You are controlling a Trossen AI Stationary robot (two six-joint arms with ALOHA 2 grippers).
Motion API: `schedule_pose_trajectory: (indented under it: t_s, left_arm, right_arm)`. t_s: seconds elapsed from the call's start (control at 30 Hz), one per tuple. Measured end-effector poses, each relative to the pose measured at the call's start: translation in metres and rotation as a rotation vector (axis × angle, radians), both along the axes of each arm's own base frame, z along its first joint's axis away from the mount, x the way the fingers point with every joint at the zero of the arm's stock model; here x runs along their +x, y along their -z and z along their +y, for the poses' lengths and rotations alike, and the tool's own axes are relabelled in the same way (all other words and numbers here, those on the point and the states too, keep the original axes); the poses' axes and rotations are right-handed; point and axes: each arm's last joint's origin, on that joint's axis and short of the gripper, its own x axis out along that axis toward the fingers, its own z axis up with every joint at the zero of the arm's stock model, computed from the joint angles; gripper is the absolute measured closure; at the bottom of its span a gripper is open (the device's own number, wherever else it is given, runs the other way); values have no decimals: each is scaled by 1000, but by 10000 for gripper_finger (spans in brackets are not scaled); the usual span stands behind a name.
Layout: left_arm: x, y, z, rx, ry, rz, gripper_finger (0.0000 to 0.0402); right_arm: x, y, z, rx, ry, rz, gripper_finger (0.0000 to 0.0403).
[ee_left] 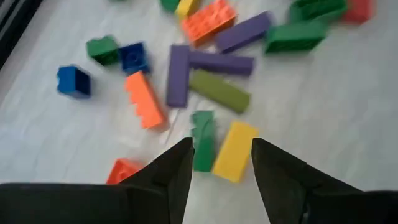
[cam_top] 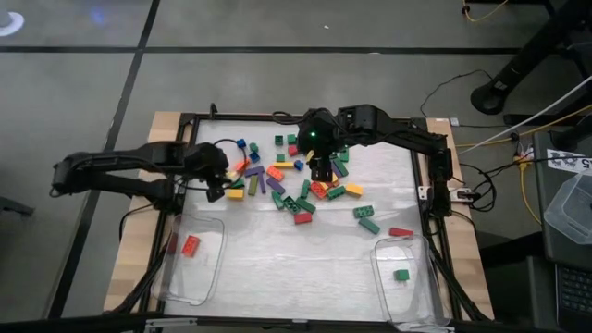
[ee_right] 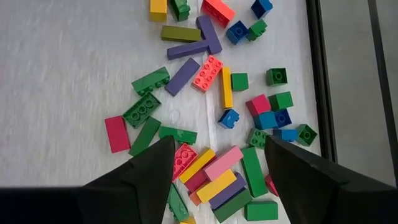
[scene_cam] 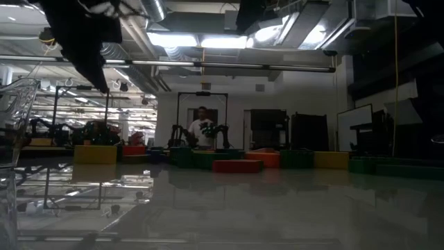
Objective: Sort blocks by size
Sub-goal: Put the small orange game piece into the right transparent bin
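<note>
Many coloured blocks [cam_top: 296,180] lie scattered flat on the white table top, mostly at its far middle. My left gripper [cam_top: 219,185] hovers open over the left edge of the pile. In its wrist view [ee_left: 221,163] a yellow block [ee_left: 235,151] and a green block [ee_left: 203,140] lie on the table below the gap between its fingers, and nothing is held. My right gripper [cam_top: 321,171] hangs open above the middle of the pile. Its wrist view [ee_right: 214,158] shows pink, yellow and green blocks [ee_right: 221,168] beneath it.
A clear tub [cam_top: 199,277] at the near left holds a red block [cam_top: 191,245]. A second clear tub [cam_top: 416,301] at the near right holds a green block [cam_top: 401,275]. Stray green blocks [cam_top: 366,219] and a red one [cam_top: 400,231] lie right of the pile. A person [scene_cam: 201,128] stands far behind the table.
</note>
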Motion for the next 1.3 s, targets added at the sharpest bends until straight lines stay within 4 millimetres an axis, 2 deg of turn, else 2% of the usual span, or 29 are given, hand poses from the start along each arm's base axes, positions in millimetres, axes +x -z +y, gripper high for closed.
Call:
schedule_pose_trajectory:
  t_s: [0.13, 0.43, 0.7, 0.9, 1.07, 1.3]
  left_arm:
    - [6, 14, 16, -10, -40, 135, 249]
    - [16, 45, 54, -88, -195, 320, 249]
    - [19, 69, 74, -183, -383, 411, 249]
    - [16, 75, 82, -217, -483, 425, 249]
    - [13, 75, 88, -243, -612, 389, 249]
    - [9, 75, 94, -261, -702, 370, 249]
  right_arm:
    - [0, 0, 0, 0, 0, 0, 153]
    - [0, 0, 0, -1, -2, 4, 153]
    - [-1, 1, 0, 0, -2, 13, 153]
    - [-1, 1, 0, 0, -2, 13, 153]
    - [-1, 1, 0, 0, -3, 13, 153]
    - [-1, 1, 0, 0, -3, 13, 153]
